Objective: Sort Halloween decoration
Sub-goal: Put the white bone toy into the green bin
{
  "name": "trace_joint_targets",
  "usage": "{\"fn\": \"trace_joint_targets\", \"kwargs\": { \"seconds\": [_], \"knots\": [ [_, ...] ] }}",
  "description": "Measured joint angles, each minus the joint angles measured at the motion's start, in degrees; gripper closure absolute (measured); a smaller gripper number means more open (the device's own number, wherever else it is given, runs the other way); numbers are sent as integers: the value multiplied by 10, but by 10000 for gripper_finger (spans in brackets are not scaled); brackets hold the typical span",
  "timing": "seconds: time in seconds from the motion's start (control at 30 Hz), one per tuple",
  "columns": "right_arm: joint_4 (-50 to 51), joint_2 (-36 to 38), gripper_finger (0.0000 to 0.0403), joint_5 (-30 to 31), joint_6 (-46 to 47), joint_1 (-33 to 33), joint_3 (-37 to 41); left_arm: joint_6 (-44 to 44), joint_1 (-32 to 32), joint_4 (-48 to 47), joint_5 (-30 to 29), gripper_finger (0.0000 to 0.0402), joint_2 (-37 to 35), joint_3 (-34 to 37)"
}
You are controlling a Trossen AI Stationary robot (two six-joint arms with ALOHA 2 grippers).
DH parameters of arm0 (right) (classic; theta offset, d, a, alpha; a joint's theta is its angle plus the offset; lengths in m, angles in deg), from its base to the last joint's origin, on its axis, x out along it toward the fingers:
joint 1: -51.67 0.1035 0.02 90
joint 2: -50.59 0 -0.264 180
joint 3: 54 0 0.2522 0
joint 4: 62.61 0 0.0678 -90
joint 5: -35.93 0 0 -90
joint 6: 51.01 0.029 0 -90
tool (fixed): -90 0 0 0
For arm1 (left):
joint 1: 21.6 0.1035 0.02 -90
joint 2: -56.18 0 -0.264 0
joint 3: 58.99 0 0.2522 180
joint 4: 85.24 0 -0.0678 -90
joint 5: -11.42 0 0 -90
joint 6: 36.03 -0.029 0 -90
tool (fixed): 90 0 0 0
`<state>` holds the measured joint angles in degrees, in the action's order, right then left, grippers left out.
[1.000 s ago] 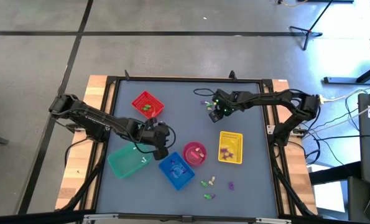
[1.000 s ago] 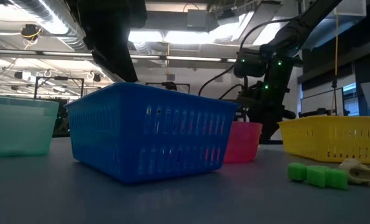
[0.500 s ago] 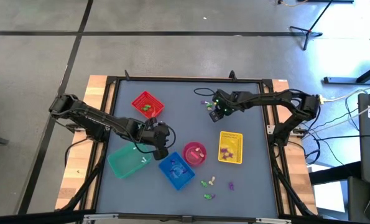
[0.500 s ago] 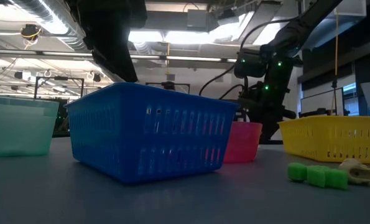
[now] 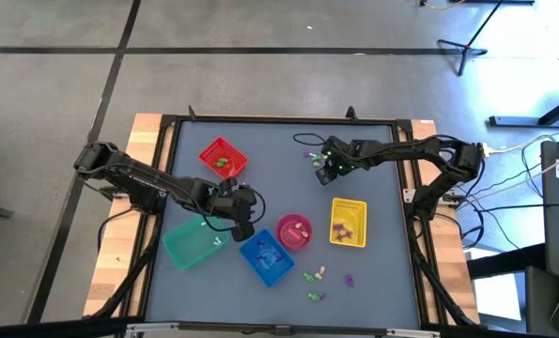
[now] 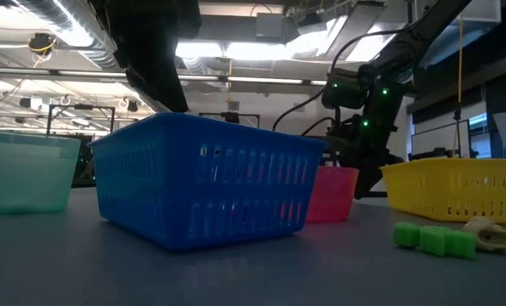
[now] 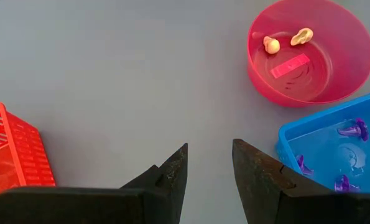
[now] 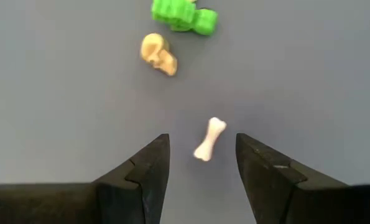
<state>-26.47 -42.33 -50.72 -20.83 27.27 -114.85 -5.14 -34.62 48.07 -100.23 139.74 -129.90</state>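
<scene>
The Halloween decoration is tiny trinkets. In the right wrist view a white bone (image 8: 209, 139), a cream skull (image 8: 158, 54) and a green piece (image 8: 185, 15) lie on the grey table. My right gripper (image 8: 201, 138) (image 5: 324, 172) hangs open over the far middle of the table, one finger on each side of the bone, touching nothing. My left gripper (image 7: 209, 149) (image 5: 247, 225) is open and empty between the red basket (image 5: 223, 157) and the blue basket (image 5: 266, 256). More trinkets (image 5: 314, 277) lie near the front edge.
A teal basket (image 5: 193, 242), a pink bowl (image 5: 294, 231) holding cream pieces and a yellow basket (image 5: 348, 222) stand mid-table. The blue basket (image 7: 334, 155) holds purple trinkets. Bare table lies at the near left and the far right. A green trinket (image 6: 435, 240) sits near the low camera.
</scene>
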Motion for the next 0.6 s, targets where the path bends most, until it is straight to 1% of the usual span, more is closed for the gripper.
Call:
{"fn": "trace_joint_targets", "kwargs": {
  "seconds": [0.17,0.43,0.6],
  "knots": [
    [5,0,221,1,2,0,0,0,0,0,0,292,0,0],
    [1,-40,221,2,13,0,-3,0,0,0,0,292,0,0],
    [5,-43,221,-1,12,0,-3,0,0,0,0,292,0,0]
  ]
}}
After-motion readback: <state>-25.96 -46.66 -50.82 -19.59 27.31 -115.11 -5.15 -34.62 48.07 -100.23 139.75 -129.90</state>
